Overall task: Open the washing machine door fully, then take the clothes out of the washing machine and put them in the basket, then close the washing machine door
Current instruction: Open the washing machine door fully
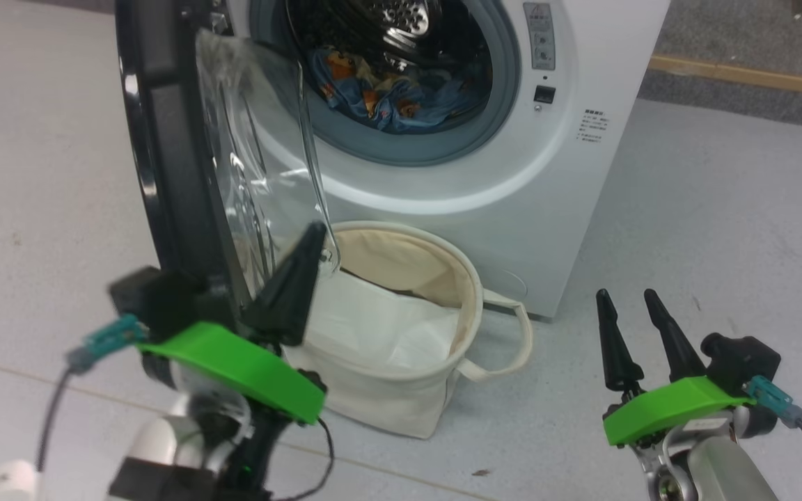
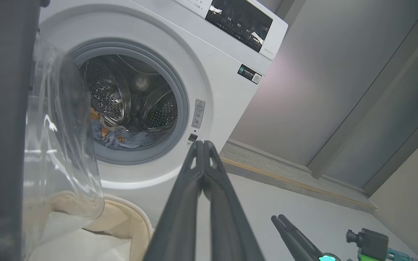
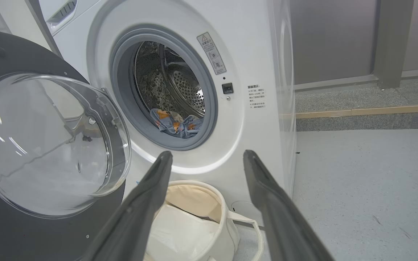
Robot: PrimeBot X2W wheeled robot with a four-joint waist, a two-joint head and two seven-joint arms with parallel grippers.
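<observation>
The white washing machine stands with its door swung out to the left, glass bowl facing the drum. Blue clothes with orange prints lie in the steel drum, also seen as clothes and clothes. The cream basket sits on the floor in front of the machine, a white sheet inside. My left gripper is shut on nothing, its tips close beside the door's glass bowl near the lower edge. My right gripper stands open over the floor to the right of the basket.
Grey floor spreads to the right of the machine. A low step with a wooden strip runs behind it. Grey wall panels stand to the machine's right.
</observation>
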